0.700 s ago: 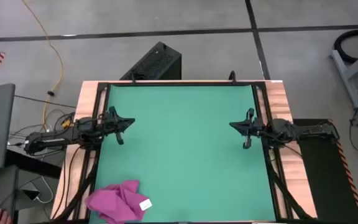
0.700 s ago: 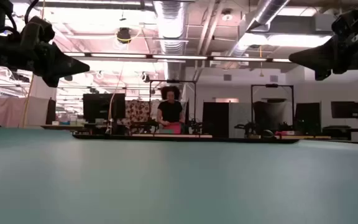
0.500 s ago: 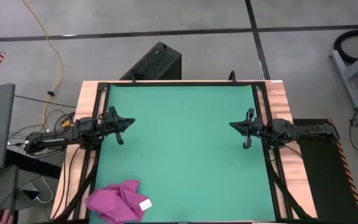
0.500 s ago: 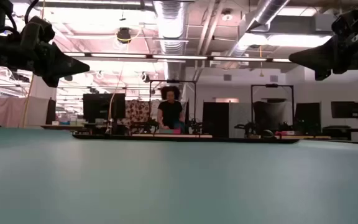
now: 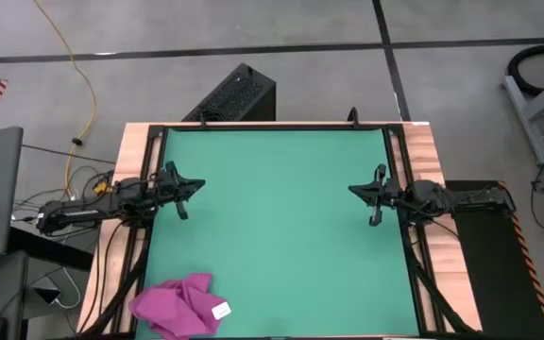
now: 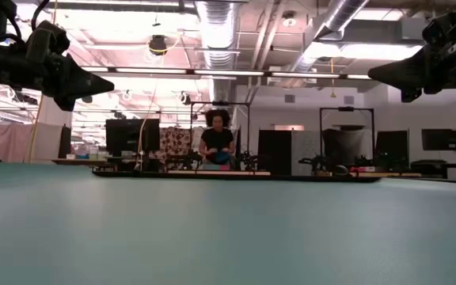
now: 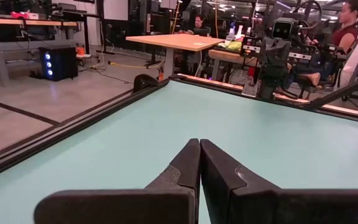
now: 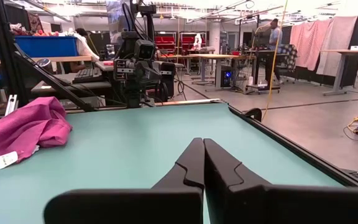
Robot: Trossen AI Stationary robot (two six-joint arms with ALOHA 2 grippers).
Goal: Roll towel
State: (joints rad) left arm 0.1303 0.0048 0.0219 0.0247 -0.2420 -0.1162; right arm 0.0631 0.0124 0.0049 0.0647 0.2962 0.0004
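The magenta towel lies crumpled at the table's near left corner, partly over the edge, with a small white tag at its right side; the right wrist view shows it too. My left gripper hovers shut at the table's left side, well clear of the towel. My right gripper hovers shut at the right side. Both point toward the table's middle, with nothing between their fingers.
The green mat is framed by a black rail and wooden borders. A dark box stands on the floor beyond the far edge. A person stands far off in the room behind.
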